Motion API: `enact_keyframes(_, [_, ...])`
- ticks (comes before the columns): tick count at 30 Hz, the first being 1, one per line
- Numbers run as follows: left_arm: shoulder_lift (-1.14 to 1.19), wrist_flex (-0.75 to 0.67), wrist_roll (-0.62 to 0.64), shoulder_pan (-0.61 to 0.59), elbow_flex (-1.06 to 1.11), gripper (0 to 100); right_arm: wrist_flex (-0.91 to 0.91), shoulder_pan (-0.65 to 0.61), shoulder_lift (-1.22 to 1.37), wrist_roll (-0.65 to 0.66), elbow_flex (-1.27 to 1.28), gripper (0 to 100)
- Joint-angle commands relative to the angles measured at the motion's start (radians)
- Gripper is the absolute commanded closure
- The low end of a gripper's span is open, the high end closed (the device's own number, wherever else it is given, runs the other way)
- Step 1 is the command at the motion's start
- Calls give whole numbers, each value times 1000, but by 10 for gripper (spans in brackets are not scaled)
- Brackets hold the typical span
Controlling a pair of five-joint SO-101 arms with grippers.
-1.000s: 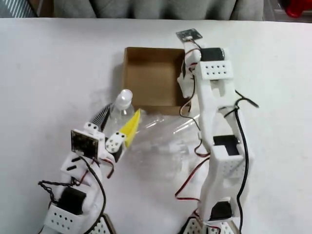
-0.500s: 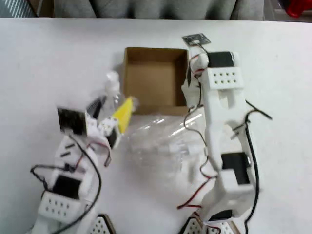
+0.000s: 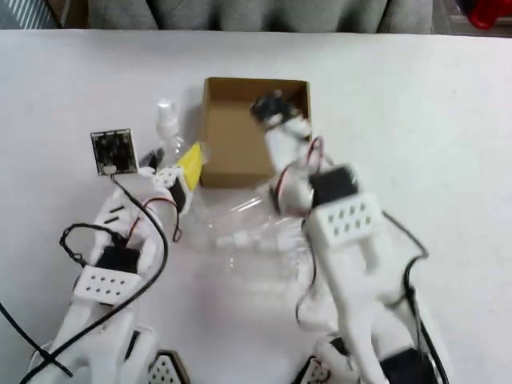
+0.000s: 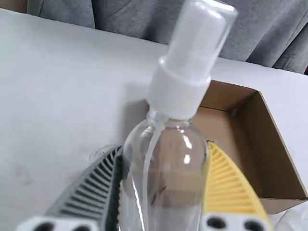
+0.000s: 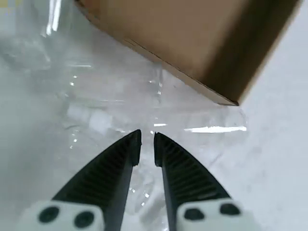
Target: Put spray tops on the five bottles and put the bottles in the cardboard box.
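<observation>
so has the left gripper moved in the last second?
Yes. The left gripper, shut on a bottle, went from the cardboard box's near corner to beside its side wall.

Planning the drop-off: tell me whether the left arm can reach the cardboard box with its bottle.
Probably yes. The left gripper, shut on the bottle, sits right beside the cardboard box, whose left half looks open. The right arm hangs over its right half and may crowd it.

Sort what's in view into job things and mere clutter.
Job: bottle in the left gripper, its spray top, cardboard box, loose clear bottles on the table, right gripper.
Lying about: grey cloth behind the table, red thing at the far corner.
</observation>
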Motion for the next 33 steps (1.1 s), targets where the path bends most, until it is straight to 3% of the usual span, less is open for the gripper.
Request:
enact_keyframes(1, [1,-35,11,-13,-69,979,-188,-108,-232,0,192,981])
enact_keyframes(8, [1,-31,12,-13,-83,979,-472,-297,-375,-9,471,981])
enact_keyframes(12, [1,84,12,-36,-149,979,-690,-395,-377,-9,592,981])
enact_keyframes(19, [-1,152,11,-25,-173,980,-1026,-473,-384,-18,781,981])
enact_keyframes(21, [-1,153,8,-15,-172,980,-1104,-493,-384,-92,818,981])
enact_keyframes(25, [-1,172,11,8,-170,980,-1187,-506,-386,-230,859,981])
enact_keyframes(33, [-259,353,5,48,-143,980,-1202,-467,-384,-250,862,981])
